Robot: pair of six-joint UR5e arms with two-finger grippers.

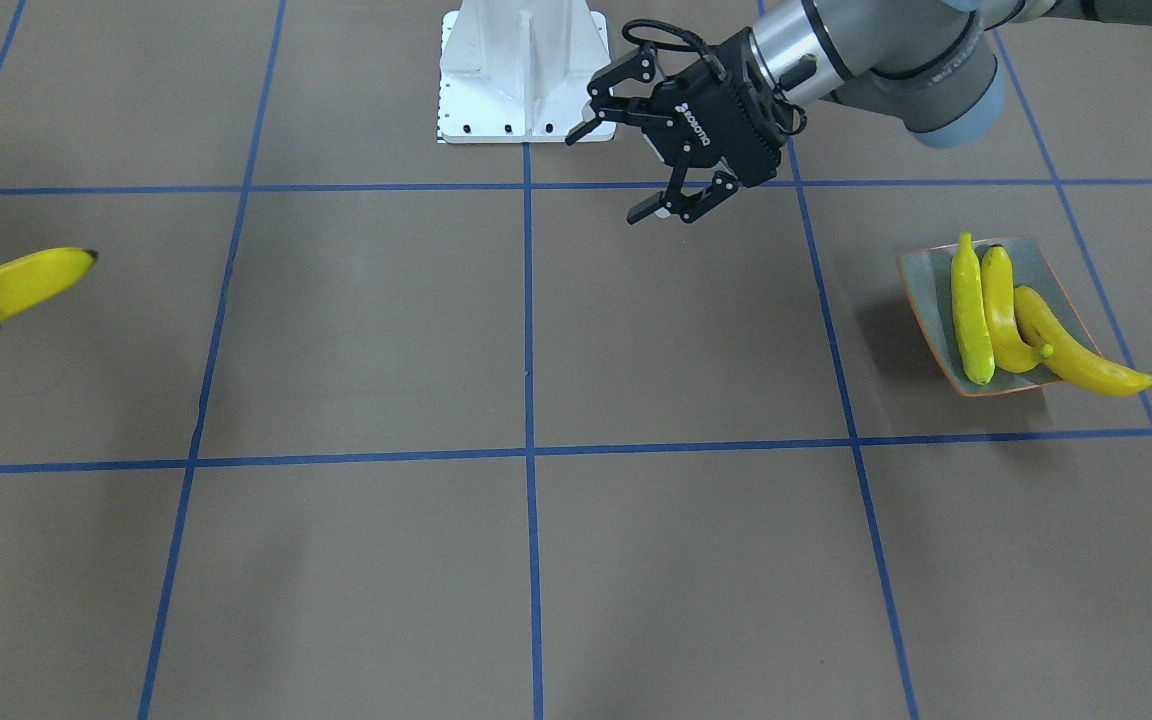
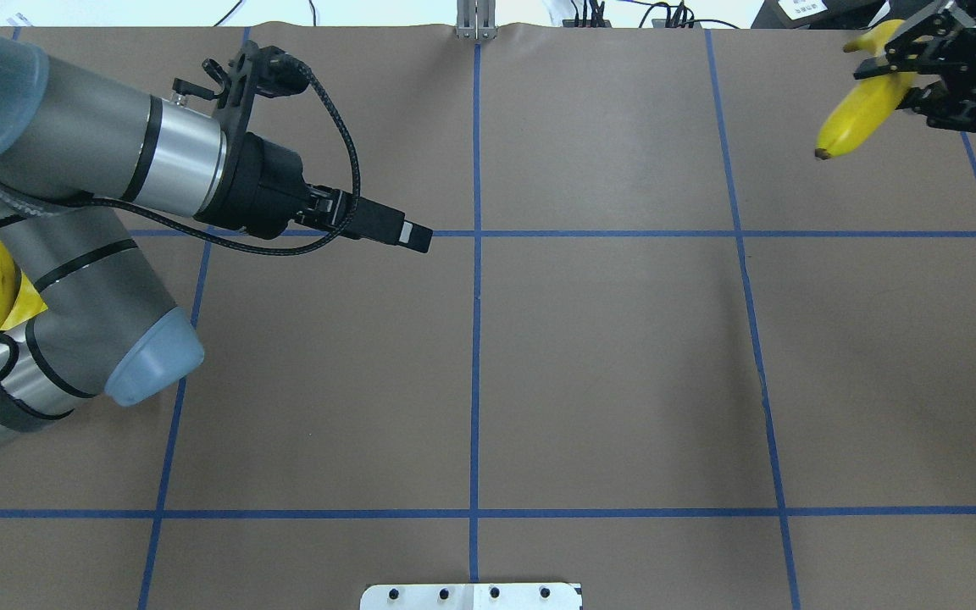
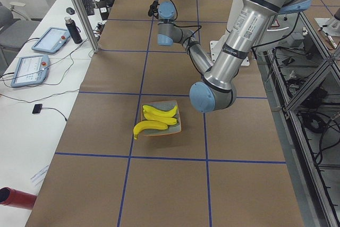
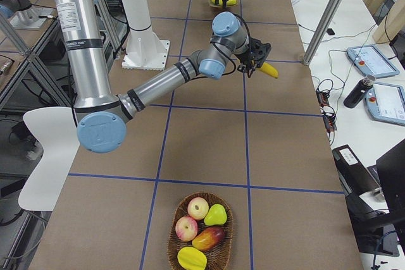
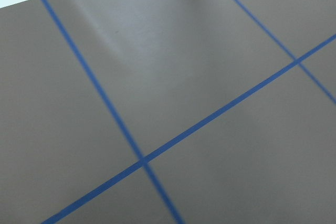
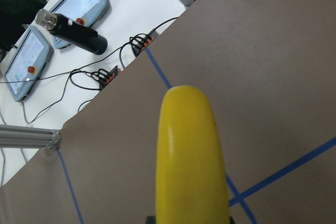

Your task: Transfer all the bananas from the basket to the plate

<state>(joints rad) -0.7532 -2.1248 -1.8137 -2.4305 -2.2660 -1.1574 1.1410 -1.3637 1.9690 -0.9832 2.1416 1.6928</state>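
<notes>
1. nearest the robot's right end of the brown, blue-taped surface (image 1: 376, 320) stood the wicker basket (image 4: 171, 245), which held two apples, a pear and other fruit (image 4: 198, 208).
2. further along, the right gripper (image 2: 901, 74) hung above the surface with its fingers closed around the middle of one banana (image 2: 856, 119). the banana's dark tip pointed out and down, clear of the surface. it was well apart from both the basket and the plate.
3. past the middle of the surface, the left gripper (image 1: 612, 172) hovered in the air near the robot's white base. its jaws were spread wide, with nothing between them.
4. farthest, towards the robot's left end, sat the plate (image 1: 926, 285). three bananas (image 1: 971, 320) lay on it side by side, touching one another. the outer banana (image 1: 1081, 358) reached past the plate's orange rim, its tip out over the surface.
</notes>
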